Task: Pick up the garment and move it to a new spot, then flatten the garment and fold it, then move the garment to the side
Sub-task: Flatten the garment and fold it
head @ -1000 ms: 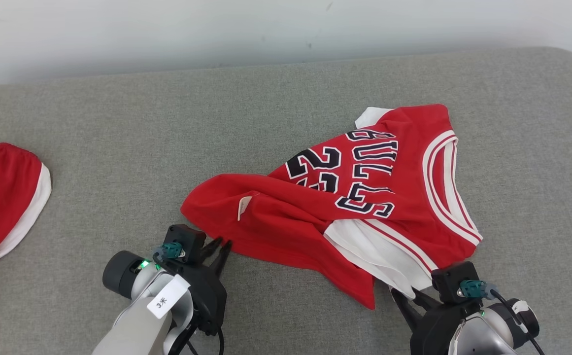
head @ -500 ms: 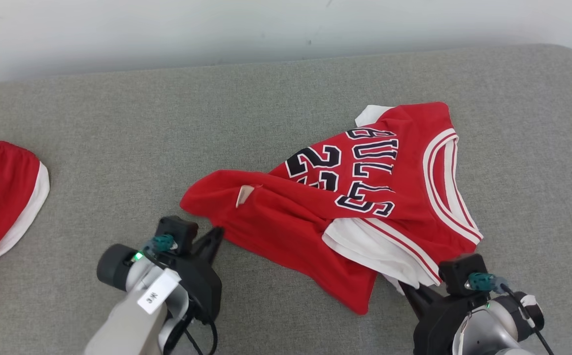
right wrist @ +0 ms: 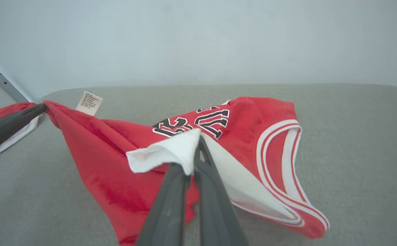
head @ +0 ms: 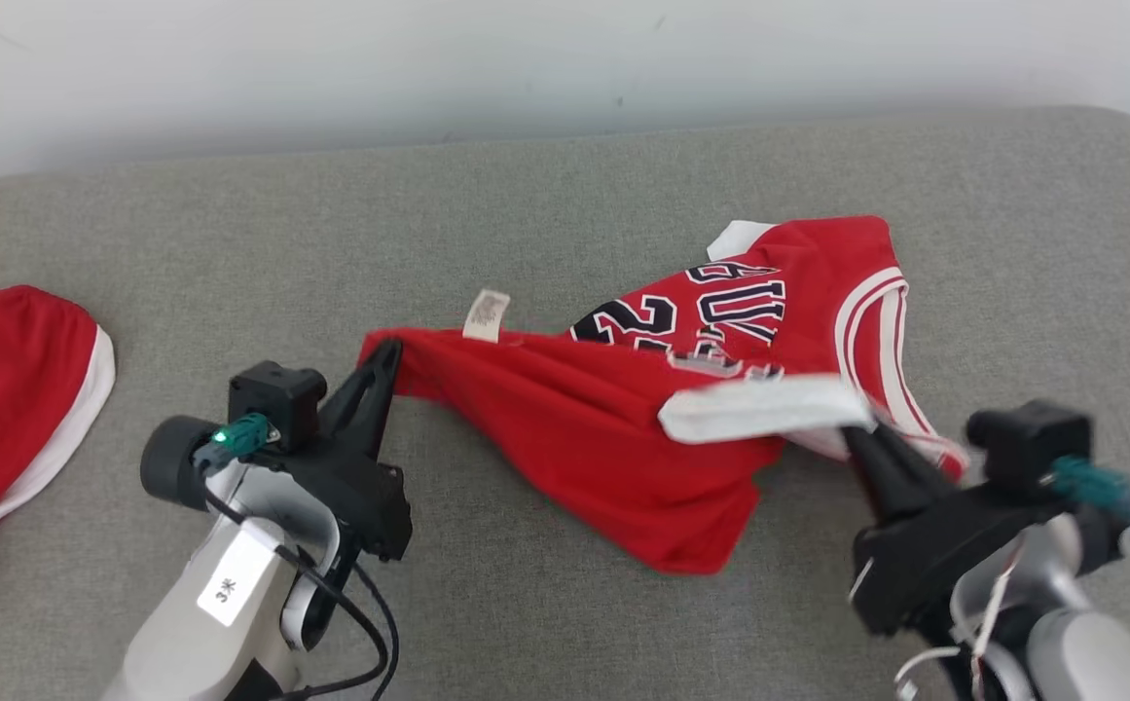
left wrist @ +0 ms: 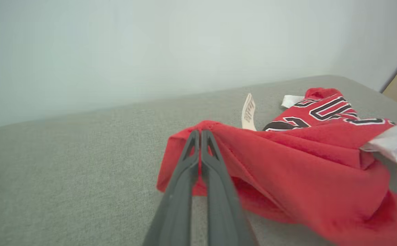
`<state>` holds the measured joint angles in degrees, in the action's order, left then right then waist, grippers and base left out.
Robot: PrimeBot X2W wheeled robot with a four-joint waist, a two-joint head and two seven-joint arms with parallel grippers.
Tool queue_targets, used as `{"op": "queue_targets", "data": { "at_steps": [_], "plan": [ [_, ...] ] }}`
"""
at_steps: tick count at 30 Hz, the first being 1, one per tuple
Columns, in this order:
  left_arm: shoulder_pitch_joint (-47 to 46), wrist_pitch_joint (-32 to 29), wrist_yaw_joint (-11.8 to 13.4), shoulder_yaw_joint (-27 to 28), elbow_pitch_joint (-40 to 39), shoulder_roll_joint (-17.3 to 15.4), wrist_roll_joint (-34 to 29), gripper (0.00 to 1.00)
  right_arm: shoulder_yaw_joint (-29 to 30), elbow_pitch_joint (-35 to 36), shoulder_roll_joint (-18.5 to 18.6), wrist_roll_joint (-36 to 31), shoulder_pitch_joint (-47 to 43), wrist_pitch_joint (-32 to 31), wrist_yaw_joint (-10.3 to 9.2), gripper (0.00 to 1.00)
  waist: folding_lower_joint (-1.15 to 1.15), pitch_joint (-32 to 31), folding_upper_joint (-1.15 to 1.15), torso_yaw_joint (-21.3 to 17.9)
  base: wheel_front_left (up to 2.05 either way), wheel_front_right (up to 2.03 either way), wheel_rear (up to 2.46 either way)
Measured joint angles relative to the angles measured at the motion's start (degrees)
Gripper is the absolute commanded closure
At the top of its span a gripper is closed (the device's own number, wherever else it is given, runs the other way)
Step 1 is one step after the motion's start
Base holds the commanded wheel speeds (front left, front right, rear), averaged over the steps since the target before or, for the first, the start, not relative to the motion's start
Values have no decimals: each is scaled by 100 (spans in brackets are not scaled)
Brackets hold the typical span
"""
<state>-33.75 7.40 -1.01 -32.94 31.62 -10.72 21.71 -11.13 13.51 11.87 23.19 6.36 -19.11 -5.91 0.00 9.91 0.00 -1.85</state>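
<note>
The red jersey [head: 613, 438] sat right of centre in the head view, partly lifted and stretched between both arms, with its lower fold sagging onto the grey surface [head: 565, 204]. The left gripper [head: 387, 350] was clamped tight on the red corner at centre-left, right by the white care label [head: 487, 315]. The right gripper [head: 855, 435] was pinched closed on the white trim edge at centre-right. Lettering and number showed toward the upper right. Another red-and-white garment [head: 10, 389] lay at the far left edge, well apart.

Bright, even light, faint shadows; right claw [head: 855, 435] motion-blurred in head view, wrist views slightly soft
</note>
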Motion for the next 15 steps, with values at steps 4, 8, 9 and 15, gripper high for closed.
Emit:
{"op": "queue_targets", "data": {
  "at_steps": [4,8,9,15],
  "plan": [
    [-2,236,148,120,-355,-11,0,100,201,267,32,0,182,308,-14,100,0,-101,0,11,0,0,0],
    [15,387,261,234,-735,-51,0,100,319,534,35,62,250,528,16,100,0,-214,0,8,0,0,0],
    [30,426,313,256,-848,-74,-1,100,337,598,30,104,250,578,38,100,0,-242,0,4,0,0,0],
    [211,576,414,533,-1713,-146,89,100,608,1241,-43,530,251,877,147,100,0,-380,0,-29,0,0,0]
  ]
}}
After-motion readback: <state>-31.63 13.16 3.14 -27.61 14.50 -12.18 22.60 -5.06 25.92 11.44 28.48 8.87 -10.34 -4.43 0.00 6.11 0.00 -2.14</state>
